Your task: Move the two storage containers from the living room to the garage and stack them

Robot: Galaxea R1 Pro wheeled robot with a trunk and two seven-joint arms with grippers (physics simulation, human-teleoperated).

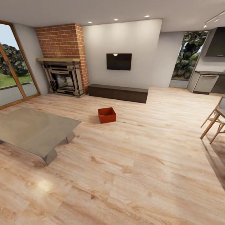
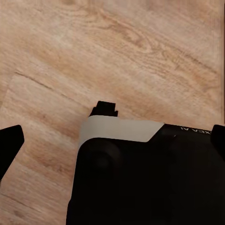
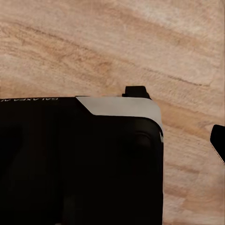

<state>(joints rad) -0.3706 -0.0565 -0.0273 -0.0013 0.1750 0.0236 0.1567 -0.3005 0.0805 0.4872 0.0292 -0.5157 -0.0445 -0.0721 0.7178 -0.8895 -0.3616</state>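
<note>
- Left gripper [image 2: 112, 140]: dark fingertips at both frame edges, spread apart over the wood plank floor [image 2: 140, 51].
- Right gripper: one fingertip [image 3: 218, 140] at the right edge; it is open and empty.
- Grey low table [image 1: 34, 129] at left.
- One storage container [image 1: 107, 115] sits on the floor mid-frame.
- Brick fireplace [image 1: 62, 59] at upper left.

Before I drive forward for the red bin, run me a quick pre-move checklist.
1. Bin located: ok. One storage container sits upright on the wood floor, open top up.
2. Second container located: not ok, only one spotted.
3. Straight path to it: ok, bare planks ahead.
4. Side clearance: ok for now; grey low table sits left of the path, chair at right.
5. Jaws free of load: ok; both wrist views show dark robot body over floor, with only finger edges at the frame sides.
</note>
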